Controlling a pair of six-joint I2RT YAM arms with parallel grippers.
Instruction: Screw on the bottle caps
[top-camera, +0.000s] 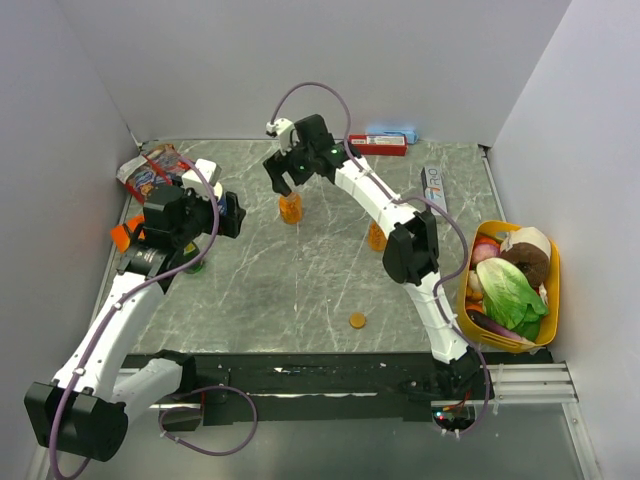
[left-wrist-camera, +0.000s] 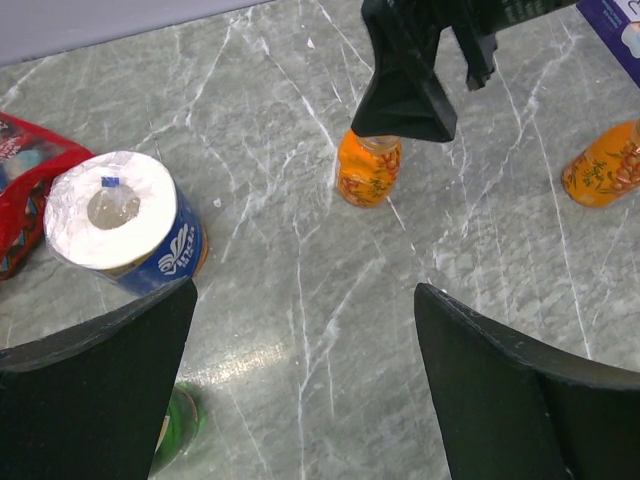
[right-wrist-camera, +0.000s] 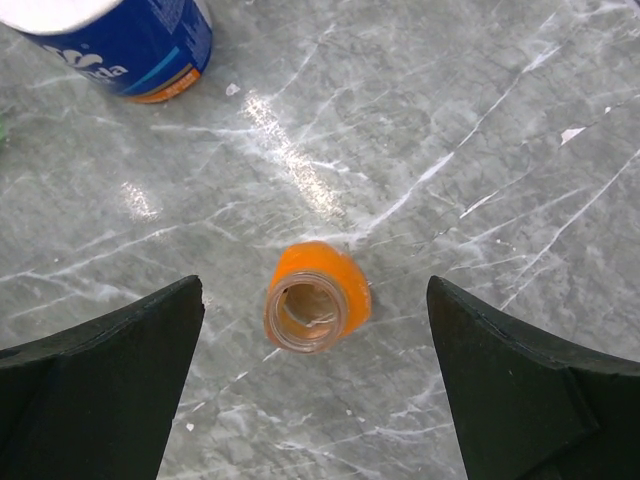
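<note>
One small orange bottle (top-camera: 291, 208) stands uncapped at the back middle of the table. My right gripper (top-camera: 288, 187) hovers just above it, open and empty. In the right wrist view the bottle's open neck (right-wrist-camera: 312, 305) shows between the spread fingers of the right gripper (right-wrist-camera: 315, 284). A second orange bottle (top-camera: 377, 238) stands to the right, partly behind the right arm. One orange cap (top-camera: 357, 320) lies flat nearer the front. The other cap is not in view. My left gripper (top-camera: 231, 213) is open and empty, left of the first bottle (left-wrist-camera: 368, 170); the second bottle (left-wrist-camera: 603, 165) shows at right.
A toilet-paper roll (top-camera: 205, 172) and a snack bag (top-camera: 150, 170) are at the back left. A green glass bottle (top-camera: 195, 265) stands under the left arm. A yellow basket (top-camera: 553, 290) of vegetables is at the right. A red box (top-camera: 378, 145) lies at the back wall.
</note>
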